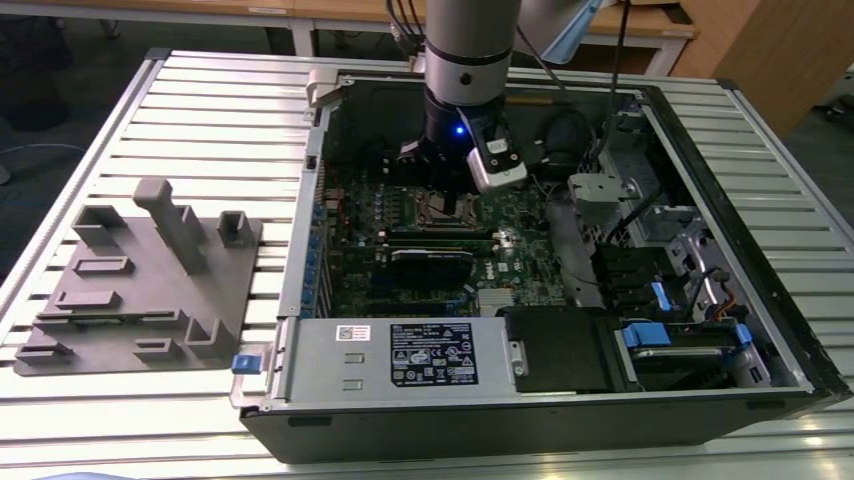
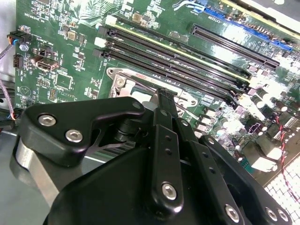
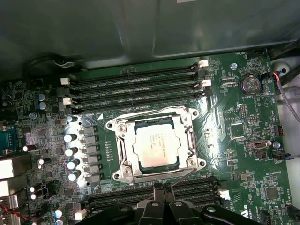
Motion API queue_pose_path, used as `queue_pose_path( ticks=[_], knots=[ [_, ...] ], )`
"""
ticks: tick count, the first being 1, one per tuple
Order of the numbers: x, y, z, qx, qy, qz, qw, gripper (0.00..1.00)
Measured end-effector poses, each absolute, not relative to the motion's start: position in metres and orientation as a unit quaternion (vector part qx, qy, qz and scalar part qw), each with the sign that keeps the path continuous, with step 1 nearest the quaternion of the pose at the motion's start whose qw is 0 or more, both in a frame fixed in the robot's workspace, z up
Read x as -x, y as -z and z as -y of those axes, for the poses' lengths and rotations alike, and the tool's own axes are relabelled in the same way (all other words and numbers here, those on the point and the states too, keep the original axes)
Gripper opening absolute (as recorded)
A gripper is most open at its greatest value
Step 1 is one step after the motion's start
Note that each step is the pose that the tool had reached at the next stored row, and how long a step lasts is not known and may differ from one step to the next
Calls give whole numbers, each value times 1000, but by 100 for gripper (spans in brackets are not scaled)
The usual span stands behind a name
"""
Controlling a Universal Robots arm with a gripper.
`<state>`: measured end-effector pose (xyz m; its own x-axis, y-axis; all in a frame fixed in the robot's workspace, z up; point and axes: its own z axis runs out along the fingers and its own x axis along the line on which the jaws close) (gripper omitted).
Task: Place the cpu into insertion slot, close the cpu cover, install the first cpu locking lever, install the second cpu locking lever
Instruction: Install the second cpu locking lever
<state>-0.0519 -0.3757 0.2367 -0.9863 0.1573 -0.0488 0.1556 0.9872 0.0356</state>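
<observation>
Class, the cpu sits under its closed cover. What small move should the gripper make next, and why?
Probably push the lever nearest the gripper down to lock: the cpu is seated, the cover lies flat over it, and that lever seems slightly raised.

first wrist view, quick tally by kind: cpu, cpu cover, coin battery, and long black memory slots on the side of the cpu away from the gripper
cpu: 1
cpu cover: 1
coin battery: 1
memory slots across the cpu from the gripper: 4
total: 7
</observation>
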Motion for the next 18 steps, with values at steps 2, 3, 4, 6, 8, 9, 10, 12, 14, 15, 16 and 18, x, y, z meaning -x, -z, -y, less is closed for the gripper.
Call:
queue_pose_path(
  ticks=[2,3,4,6,8,9,10,12,14,15,16,18],
  knots=[
    [53,-237,376,-78,-16,-996,26,11],
    [53,-237,376,-78,-16,-996,26,11],
    [53,-237,376,-78,-16,-996,26,11],
    [53,-237,376,-78,-16,-996,26,11],
    [53,-237,376,-78,-16,-996,26,11],
    [53,-237,376,-79,-16,-996,26,11],
    [54,-237,376,-79,-16,-996,26,11],
    [54,-237,376,-79,-16,-996,26,11],
    [55,-237,376,-78,-16,-996,26,11],
    [55,-237,376,-78,-16,-996,26,11],
    [55,-237,376,-78,-16,-996,26,11],
    [55,-237,376,-78,-16,-996,26,11]
  ],
)
